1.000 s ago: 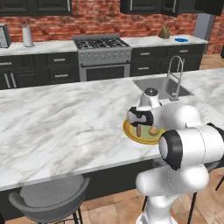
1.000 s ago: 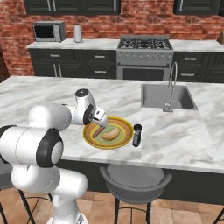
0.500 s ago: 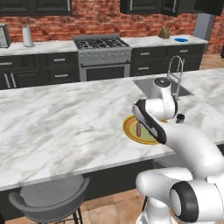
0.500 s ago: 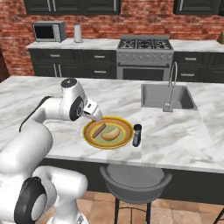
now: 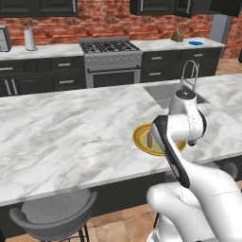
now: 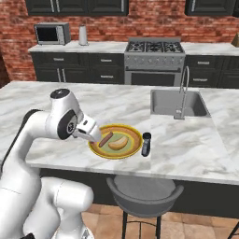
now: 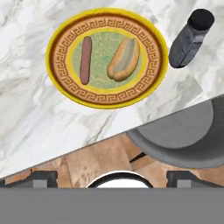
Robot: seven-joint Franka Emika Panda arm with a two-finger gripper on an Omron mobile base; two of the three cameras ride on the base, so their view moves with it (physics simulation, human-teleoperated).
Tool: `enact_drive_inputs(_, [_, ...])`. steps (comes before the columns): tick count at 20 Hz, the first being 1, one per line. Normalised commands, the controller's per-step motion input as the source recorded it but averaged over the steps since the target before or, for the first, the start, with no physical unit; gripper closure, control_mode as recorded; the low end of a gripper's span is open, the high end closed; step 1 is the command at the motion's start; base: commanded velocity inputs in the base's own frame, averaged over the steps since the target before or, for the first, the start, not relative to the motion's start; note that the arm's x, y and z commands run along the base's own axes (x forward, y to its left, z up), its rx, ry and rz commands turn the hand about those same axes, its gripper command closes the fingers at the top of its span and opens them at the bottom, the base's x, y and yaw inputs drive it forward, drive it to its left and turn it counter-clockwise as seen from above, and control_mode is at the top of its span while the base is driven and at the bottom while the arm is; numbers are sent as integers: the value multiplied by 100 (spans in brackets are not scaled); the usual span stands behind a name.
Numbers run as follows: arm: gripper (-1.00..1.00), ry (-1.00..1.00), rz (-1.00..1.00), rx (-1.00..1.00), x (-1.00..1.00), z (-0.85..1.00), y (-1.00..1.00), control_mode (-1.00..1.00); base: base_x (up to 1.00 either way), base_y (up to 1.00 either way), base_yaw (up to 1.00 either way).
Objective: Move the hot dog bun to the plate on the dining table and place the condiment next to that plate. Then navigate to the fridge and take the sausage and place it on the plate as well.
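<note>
On the dining table (image 6: 196,154) sits the plate (image 7: 59,41), orange-yellow rimmed with a green centre. The reddish-brown sausage (image 7: 86,60) lies on its left half and the hot dog bun (image 7: 124,53) on its right half. The dark grey condiment (image 7: 190,39) stands on the marble just right of the plate. My gripper (image 7: 113,179) hangs high above the table's front edge, open, with nothing between its fingertips (image 7: 41,178). From the right base view the plate (image 6: 135,148) carries the sausage (image 6: 105,138) and the bun (image 6: 118,141), with the condiment (image 6: 146,144) beside it. My arm hides part of the plate (image 5: 138,137) in the left base view.
A grey stool (image 6: 142,196) stands under the table's front edge, right below the plate, and another stool (image 5: 52,217) farther left. The inset sink (image 6: 175,102) and steel faucet (image 6: 183,91) lie behind the condiment. Black cabinets and a stove line the brick wall.
The hand has drawn back from over the plate toward the table's front edge and risen. The sausage, bun and condiment have stayed in place. The jaws stay wide.
</note>
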Motion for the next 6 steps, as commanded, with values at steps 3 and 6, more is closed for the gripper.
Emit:
enact_drive_inputs(3, [-100,17,1,0,-75,0,12,-100,0,0,0])
enact_drive_inputs(6, [-100,16,7,0,-62,-6,31,-100,0,0,0])
